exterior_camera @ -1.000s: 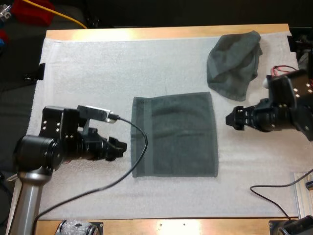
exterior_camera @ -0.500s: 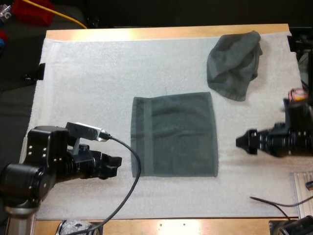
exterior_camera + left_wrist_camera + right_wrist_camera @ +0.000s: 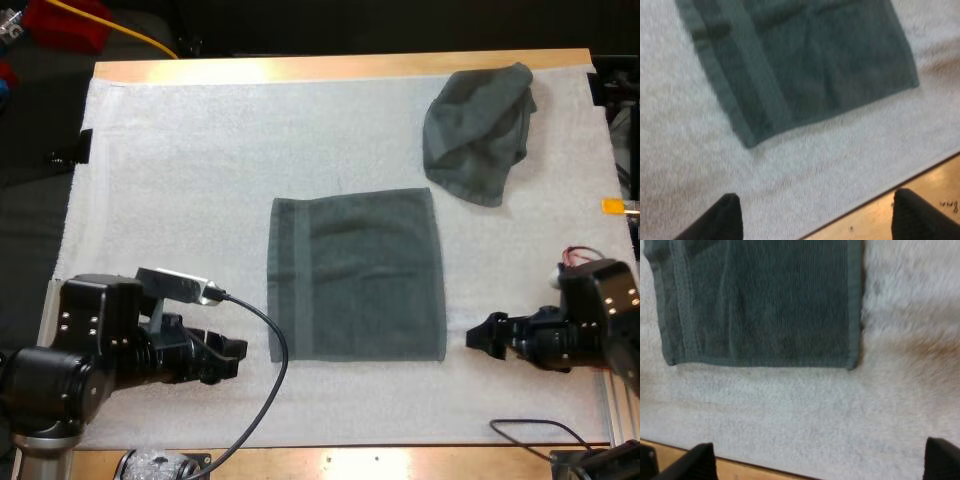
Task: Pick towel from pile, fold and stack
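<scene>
While my left gripper (image 3: pixel 236 356) hangs high over the white mat (image 3: pixel 180 150) with its fingers spread wide on nothing, the flat towel (image 3: pixel 355 275) lies just ahead of it, near left corner closest. My right gripper (image 3: pixel 474 338), likewise spread and empty (also high over the mat), faces the towel's near right corner, close but apart. Well beyond the right gripper, toward the mat's far edge, sits the crumpled towel (image 3: pixel 478 130).

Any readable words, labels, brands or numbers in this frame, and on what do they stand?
Small dark marking on the wooden table edge, seen in the left wrist view: too blurred to read.
No text on the flat towel, the crumpled towel or the white mat.
</scene>
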